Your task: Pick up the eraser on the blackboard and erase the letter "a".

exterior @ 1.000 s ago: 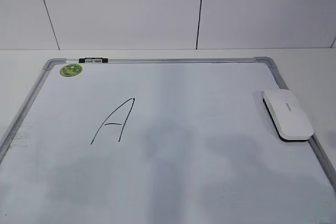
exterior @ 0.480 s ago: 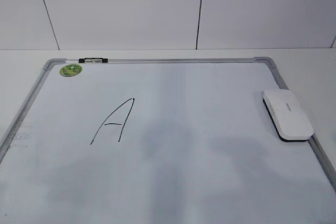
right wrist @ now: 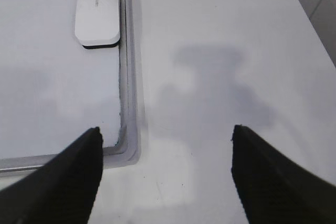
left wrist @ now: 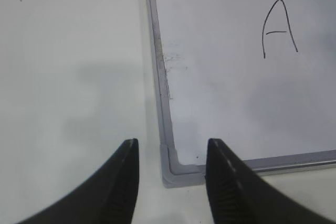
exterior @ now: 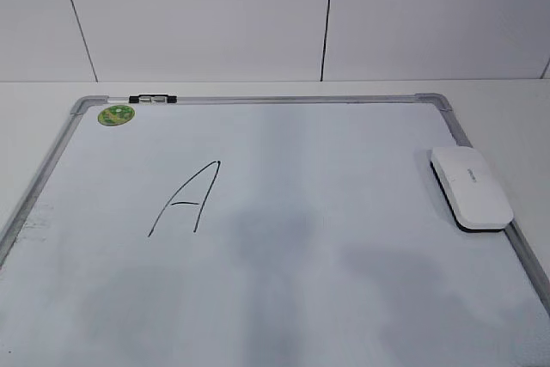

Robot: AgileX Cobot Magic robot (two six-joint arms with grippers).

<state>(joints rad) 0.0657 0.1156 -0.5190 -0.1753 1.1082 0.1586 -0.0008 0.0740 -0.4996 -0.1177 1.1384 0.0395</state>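
Observation:
The white eraser (exterior: 471, 186) lies flat at the right edge of the blackboard (exterior: 344, 161), a white board with a silver frame; it also shows in the right wrist view (right wrist: 97, 17). No small "a" shows on the board; the only writing is a large angular capital "A" (exterior: 185, 199), also in the left wrist view (left wrist: 278, 29). My left gripper (left wrist: 172, 145) is open and empty above the board's near left corner. My right gripper (right wrist: 167, 132) is open wide and empty above the table, just right of the board's near right corner. Neither gripper shows in the exterior view.
A round green sticker (exterior: 116, 114) sits in the board's far left corner, and a small black-and-silver clip (exterior: 153, 99) is on the far frame. White table (right wrist: 220, 51) surrounds the board. A white panelled wall (exterior: 215, 15) stands behind.
Only the grey shadows on the near part of the board have shifted a little. The eraser and the board have not moved.

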